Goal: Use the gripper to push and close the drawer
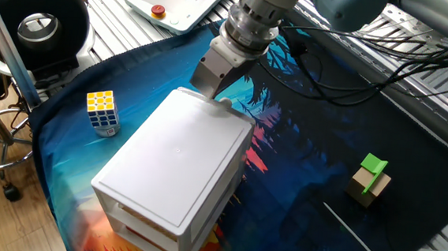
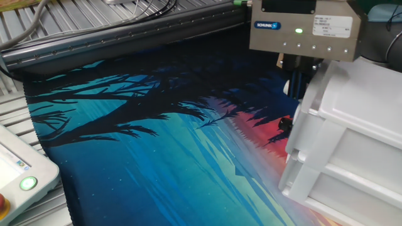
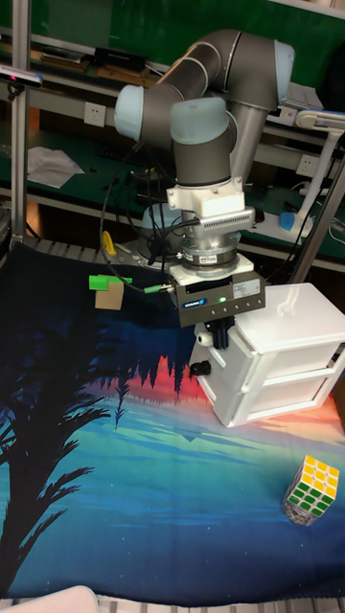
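A Rubik's cube (image 1: pixel 102 111) stands on the left of a tabletop (image 1: pixel 307 187) covered by a cloth printed with dark palm silhouettes over blue, teal and orange. Right of the cube sits a white plastic cabinet (image 1: pixel 175 169) with stacked drawers. The top drawer (image 2: pixel 312 105) is at the cabinet's far end, its front nearly level with the cabinet's front. The claw (image 1: pixel 214 95), a boxy grey-tan block on the robot arm (image 3: pixel 206 124) with black cables trailing behind, sits right against that drawer front. In the tall fixed view its dark fingers (image 3: pixel 218 336) hang beside the top drawer's face; they are held close together. Well apart to the right stands a small wooden block (image 1: pixel 369 186) with a green piece on top.
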Motion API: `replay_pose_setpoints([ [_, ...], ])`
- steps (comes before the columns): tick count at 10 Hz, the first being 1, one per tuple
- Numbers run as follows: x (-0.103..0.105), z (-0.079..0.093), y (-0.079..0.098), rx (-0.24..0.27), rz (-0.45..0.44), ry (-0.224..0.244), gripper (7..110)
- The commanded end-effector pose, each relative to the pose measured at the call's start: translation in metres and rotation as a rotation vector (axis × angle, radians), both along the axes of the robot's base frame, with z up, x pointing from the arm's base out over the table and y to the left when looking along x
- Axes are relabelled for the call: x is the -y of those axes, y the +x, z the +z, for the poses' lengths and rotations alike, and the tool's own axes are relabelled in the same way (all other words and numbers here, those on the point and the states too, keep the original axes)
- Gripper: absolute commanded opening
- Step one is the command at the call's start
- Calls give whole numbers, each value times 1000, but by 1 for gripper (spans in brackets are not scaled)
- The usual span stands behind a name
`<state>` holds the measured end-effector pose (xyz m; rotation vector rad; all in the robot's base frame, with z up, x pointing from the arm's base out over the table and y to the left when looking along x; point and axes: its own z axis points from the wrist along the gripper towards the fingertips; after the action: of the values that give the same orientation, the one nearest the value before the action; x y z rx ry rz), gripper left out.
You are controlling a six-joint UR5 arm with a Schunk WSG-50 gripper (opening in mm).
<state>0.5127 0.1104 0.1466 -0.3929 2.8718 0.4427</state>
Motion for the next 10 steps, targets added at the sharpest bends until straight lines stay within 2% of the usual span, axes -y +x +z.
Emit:
replay_pose_setpoints([
  [1,-10,2,-1,9,-20,6,7],
  [10,-17,0,-2,27,-47,0,7],
])
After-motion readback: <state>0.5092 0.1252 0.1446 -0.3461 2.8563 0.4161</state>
